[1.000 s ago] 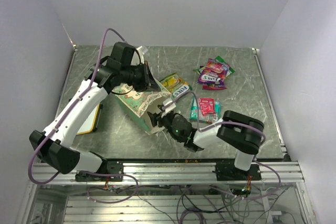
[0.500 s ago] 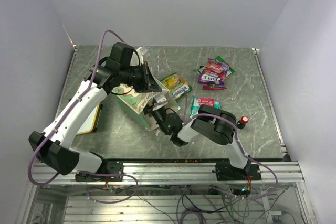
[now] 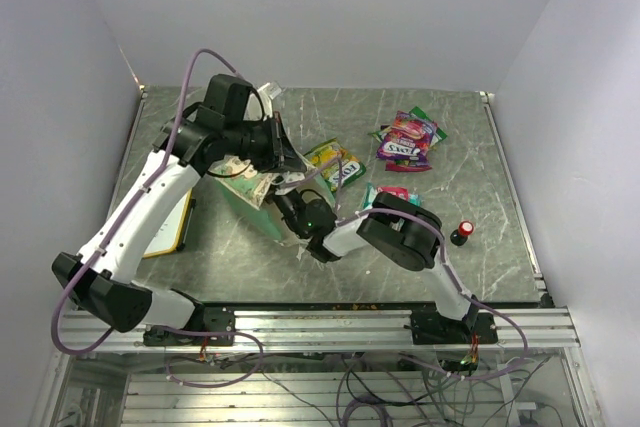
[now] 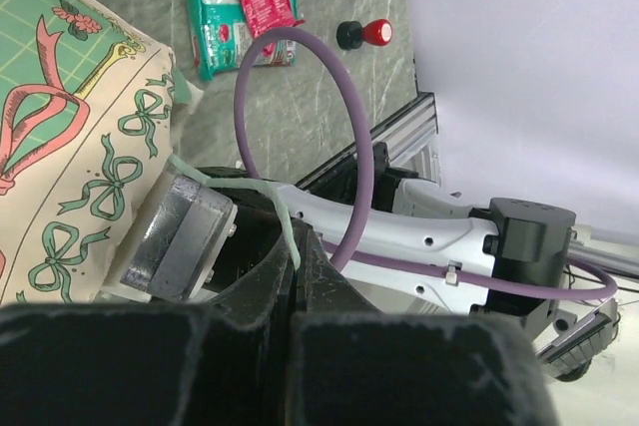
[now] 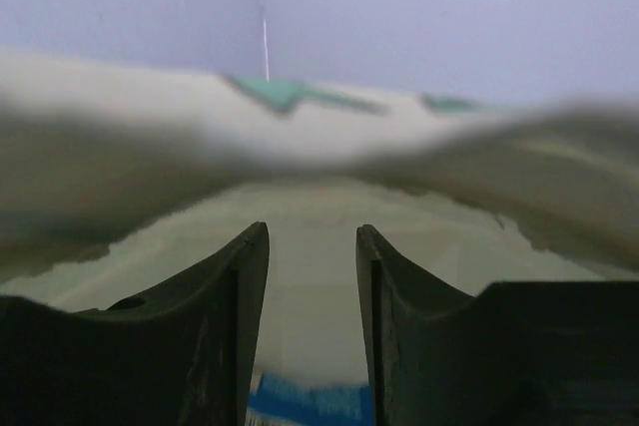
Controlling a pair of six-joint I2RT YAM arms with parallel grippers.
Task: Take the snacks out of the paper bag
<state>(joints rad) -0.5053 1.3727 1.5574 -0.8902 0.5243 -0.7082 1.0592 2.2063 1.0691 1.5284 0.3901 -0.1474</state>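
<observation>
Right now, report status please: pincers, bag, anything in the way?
Left pincer shut on paper bag top. Right pincer open at bag mouth. Snacks lie on table. Nothing seen blocking.

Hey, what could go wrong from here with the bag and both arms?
The right gripper is open inside the paper bag, and its view is blurred, so it may close on the paper alone. The left gripper holds only a thin strip of the bag, which might tear or slip if the right arm pushes.

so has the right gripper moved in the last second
Yes. The right gripper has pushed up and left, deeper into the paper bag mouth, away from the near rail.
</observation>
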